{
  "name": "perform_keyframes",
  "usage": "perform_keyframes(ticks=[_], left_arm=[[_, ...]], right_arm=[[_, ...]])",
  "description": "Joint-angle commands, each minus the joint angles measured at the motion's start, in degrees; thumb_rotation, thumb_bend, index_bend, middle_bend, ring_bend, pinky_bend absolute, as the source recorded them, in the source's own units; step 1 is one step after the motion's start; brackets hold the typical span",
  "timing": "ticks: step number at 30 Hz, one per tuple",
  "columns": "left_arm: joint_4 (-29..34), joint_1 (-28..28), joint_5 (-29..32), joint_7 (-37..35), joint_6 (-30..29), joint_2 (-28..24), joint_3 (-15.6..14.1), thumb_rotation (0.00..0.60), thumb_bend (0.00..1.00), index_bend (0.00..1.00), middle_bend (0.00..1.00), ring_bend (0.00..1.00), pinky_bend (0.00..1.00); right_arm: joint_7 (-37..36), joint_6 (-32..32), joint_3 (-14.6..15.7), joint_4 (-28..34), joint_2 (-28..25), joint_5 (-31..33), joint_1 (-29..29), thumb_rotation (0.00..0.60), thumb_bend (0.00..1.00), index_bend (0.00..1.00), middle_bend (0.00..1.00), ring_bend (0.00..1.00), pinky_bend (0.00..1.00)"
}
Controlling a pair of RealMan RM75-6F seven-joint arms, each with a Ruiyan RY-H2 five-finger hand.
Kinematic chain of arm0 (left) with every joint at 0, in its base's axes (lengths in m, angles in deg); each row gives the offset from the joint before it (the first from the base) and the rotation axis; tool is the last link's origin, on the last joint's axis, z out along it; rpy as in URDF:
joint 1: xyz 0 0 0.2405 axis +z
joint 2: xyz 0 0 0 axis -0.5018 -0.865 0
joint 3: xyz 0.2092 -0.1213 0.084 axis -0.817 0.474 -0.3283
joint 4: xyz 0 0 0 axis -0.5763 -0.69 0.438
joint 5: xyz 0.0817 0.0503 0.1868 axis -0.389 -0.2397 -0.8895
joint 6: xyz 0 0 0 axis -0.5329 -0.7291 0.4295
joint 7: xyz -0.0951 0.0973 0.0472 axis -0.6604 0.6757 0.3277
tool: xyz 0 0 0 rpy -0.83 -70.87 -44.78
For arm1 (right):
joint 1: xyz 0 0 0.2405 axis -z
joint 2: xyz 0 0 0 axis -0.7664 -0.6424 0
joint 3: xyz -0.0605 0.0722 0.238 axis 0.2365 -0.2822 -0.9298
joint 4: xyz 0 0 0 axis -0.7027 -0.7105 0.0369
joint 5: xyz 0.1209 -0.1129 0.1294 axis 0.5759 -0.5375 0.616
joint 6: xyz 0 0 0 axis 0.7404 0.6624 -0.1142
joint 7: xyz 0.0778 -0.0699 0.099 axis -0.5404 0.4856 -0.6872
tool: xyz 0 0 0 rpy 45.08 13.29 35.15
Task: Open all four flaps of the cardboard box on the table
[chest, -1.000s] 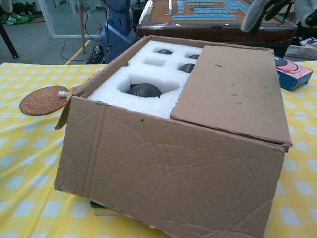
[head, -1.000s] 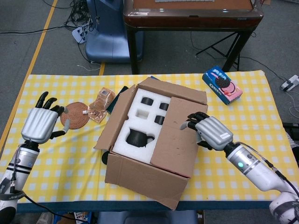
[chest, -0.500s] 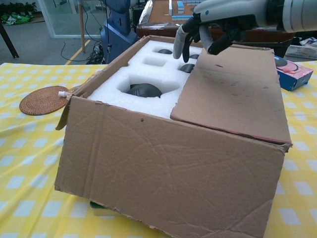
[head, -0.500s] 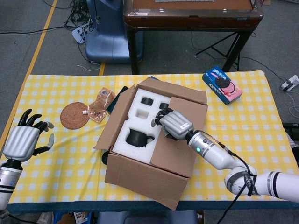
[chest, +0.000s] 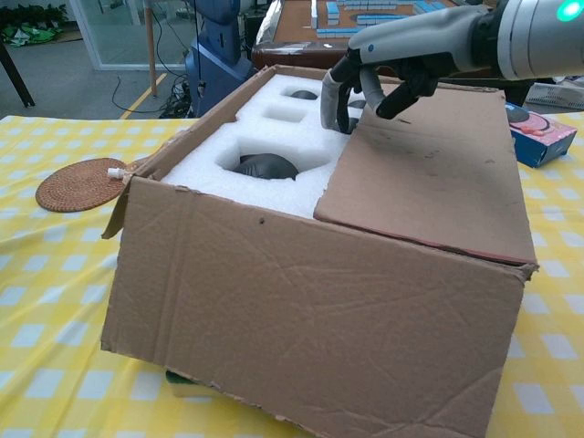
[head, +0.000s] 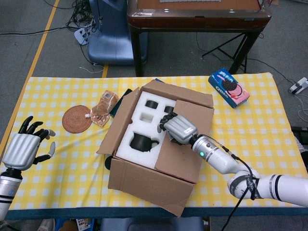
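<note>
Right hand (head: 177, 129) mid-frame curls fingers over the last closed flap's (chest: 429, 173) edge, maybe hooked under it. Other three flaps look open on the box (head: 154, 144). Left hand (head: 23, 148) spread, idle, lower left.

One cardboard box (head: 154, 159), one woven coaster (head: 76, 119), one cookie packet (head: 229, 87), and two hands (head: 21, 149) (head: 177, 128) show.

Cardboard box (head: 159, 159) at the centre of my counter (head: 250, 139); teapot (head: 143, 142) and cups (head: 151, 104) sit in the foam insert (head: 144, 120). My right hand (head: 177, 129) rests on the closed flap (head: 185, 139). Woven coaster (head: 77, 119) lies left, cookie pack (head: 228, 87) behind right, my left hand (head: 24, 148) far left.
</note>
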Motion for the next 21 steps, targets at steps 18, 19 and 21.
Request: perform_keyframes(ticks=[18,19,21], left_arm=[[-0.87,0.34,0.76,-0.71,1.77,0.5,1.07,0.262,0.53,0.45,0.46,0.18,0.0],[-0.84,0.34,0.78,-0.73,1.8,0.49,1.15,0.264,0.53,0.45,0.46,0.18,0.0],[-0.83,0.36,0.71,-0.66,1.82,0.47,1.26,0.264,0.53,0.45,0.46,0.18,0.0]], right_arm=[[-0.59,0.6,2.17,1.24,-2.1,-0.3,-0.03,0.6,1.0,0.38,0.46,0.21,0.13],[-0.98,0.7,2.08,1.61,-2.5,-0.31,0.13,0.6,1.0,0.38,0.46,0.22,0.13],[-1.94,1.27,1.73,2.58,-3.59,-0.62,0.65,0.6,1.0,0.38,0.48,0.23,0.13]])
